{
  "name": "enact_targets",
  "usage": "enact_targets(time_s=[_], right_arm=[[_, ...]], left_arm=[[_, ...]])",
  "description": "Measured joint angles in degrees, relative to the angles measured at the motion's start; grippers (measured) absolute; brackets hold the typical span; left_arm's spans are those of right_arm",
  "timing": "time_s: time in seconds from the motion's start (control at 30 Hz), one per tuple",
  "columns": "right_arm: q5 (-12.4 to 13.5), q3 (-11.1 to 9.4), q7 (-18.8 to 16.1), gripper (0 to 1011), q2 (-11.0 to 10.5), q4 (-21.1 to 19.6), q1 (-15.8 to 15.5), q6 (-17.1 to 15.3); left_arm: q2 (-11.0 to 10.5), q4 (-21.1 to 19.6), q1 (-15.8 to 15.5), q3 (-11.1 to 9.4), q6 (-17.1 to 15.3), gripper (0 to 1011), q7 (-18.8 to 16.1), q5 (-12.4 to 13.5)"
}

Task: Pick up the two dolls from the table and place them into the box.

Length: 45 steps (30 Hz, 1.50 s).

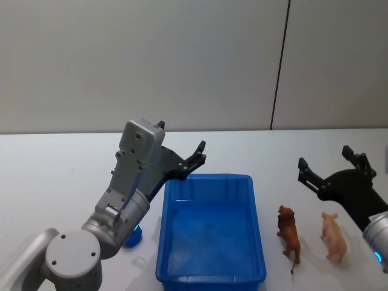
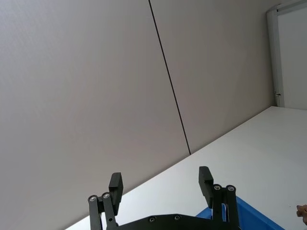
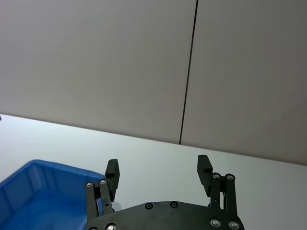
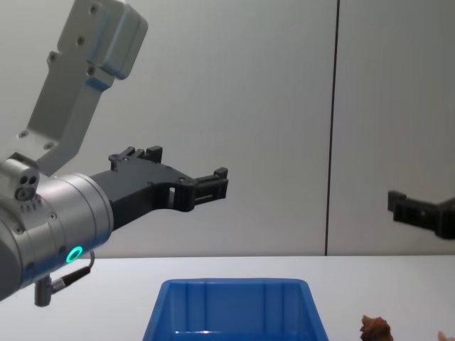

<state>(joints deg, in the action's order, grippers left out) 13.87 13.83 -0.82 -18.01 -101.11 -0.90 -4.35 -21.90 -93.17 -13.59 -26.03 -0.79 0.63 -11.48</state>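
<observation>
In your head view the box [image 1: 209, 178] sits at bottom centre on the white table [image 1: 60, 163], with the reddish-brown doll [image 1: 289, 235] and the pale pink doll [image 1: 334, 236] just right of it, apart. Your left gripper [image 1: 180, 137] hangs spread and empty at the box's upper-left corner, and your right gripper [image 1: 324, 156] likewise sits above the dolls in the frame. Both wrist views show parted fingers [image 2: 115, 184] mostly against the white table, with grey wall panels [image 2: 96, 96] beyond. The chest view puts both grippers high over the table.

Bright blue rectangular plastic bin [image 1: 212, 178], reddish-brown lumpy doll [image 1: 290, 236] and pale pink soft doll [image 1: 334, 236] on a plain white smooth tabletop [image 1: 54, 176]; black left gripper [image 2: 160, 177] and black right gripper [image 3: 158, 164] on silver-grey arms [image 1: 130, 176], against pale grey wall panels [image 1: 151, 60].
</observation>
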Motion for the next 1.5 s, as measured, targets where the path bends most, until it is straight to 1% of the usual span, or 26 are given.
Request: enact_targets(time_s=[0.1,0.27,0.3,0.47,0.63,0.87,0.97,1.1,1.3,1.5], right_arm=[[-0.8,0.3,1.2,1001,0.3,0.0,-0.2,-0.9],[-2.6,1.0,4.8,1001,1.2,-0.2,-1.4,-3.9],[-2.6,1.0,4.8,1001,1.2,-0.2,-1.4,-3.9],[-3.8,1.5,7.9,1001,1.8,-0.3,-2.5,-6.8],[-4.4,1.6,10.3,1001,2.0,-0.2,-3.5,-8.9],[-4.6,1.3,12.3,1001,2.0,0.7,-4.6,-10.5],[-4.6,1.2,12.5,1001,2.0,1.0,-4.8,-10.8],[-3.8,0.8,12.2,1001,2.0,2.1,-5.2,-10.9],[-2.4,0.4,10.2,1001,2.0,4.1,-5.3,-10.1],[-1.6,0.2,8.3,1001,2.1,6.4,-5.1,-9.4]], left_arm=[[0.0,0.0,0.0,0.0,0.0,1001,0.0,0.0],[0.0,0.0,0.0,0.0,0.0,1001,0.0,0.0],[0.0,0.0,0.0,0.0,0.0,1001,0.0,0.0],[0.0,0.0,0.0,0.0,0.0,1001,0.0,0.0],[0.0,0.0,0.0,0.0,0.0,1001,0.0,0.0],[0.0,0.0,0.0,0.0,0.0,1001,0.0,0.0],[0.0,0.0,0.0,0.0,0.0,1001,0.0,0.0],[0.0,0.0,0.0,0.0,0.0,1001,0.0,0.0],[0.0,0.0,0.0,0.0,0.0,1001,0.0,0.0],[0.0,0.0,0.0,0.0,0.0,1001,0.0,0.0]])
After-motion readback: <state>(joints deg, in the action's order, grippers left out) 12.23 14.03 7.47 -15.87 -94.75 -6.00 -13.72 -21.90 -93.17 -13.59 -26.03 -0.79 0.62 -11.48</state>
